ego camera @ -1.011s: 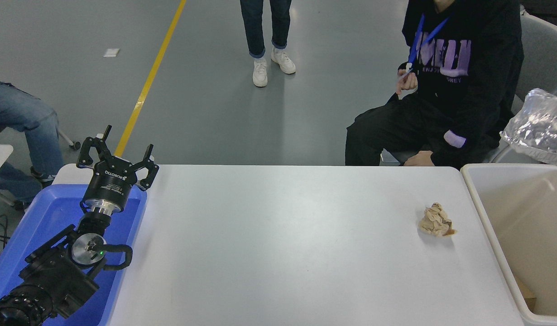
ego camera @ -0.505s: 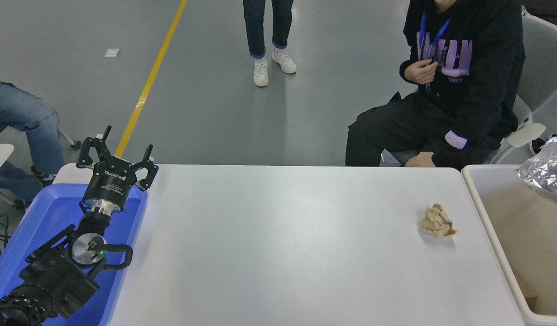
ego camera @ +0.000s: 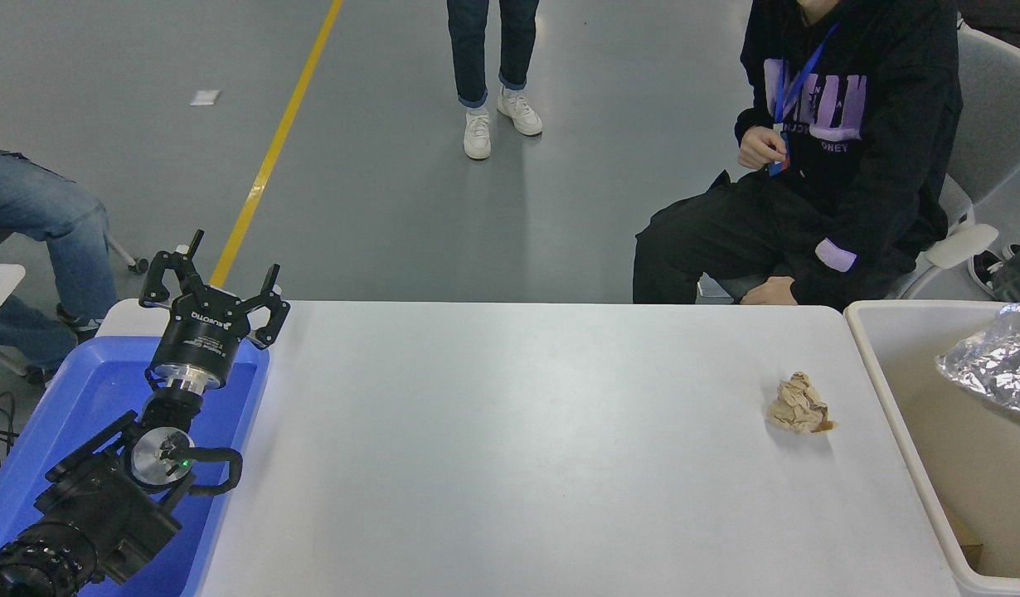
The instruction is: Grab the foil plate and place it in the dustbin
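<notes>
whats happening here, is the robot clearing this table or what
The foil plate is over the open cream dustbin at the table's right end; what holds it is out of view. The left gripper is parked, open, above the blue bin. A crumpled paper ball lies on the white table. A seated person watches.

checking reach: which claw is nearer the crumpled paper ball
Only the left claw is visible, parked open over the blue bin at the table's far-left end; the paper ball lies near the right end. The right claw is out of view, so no comparison.
</notes>
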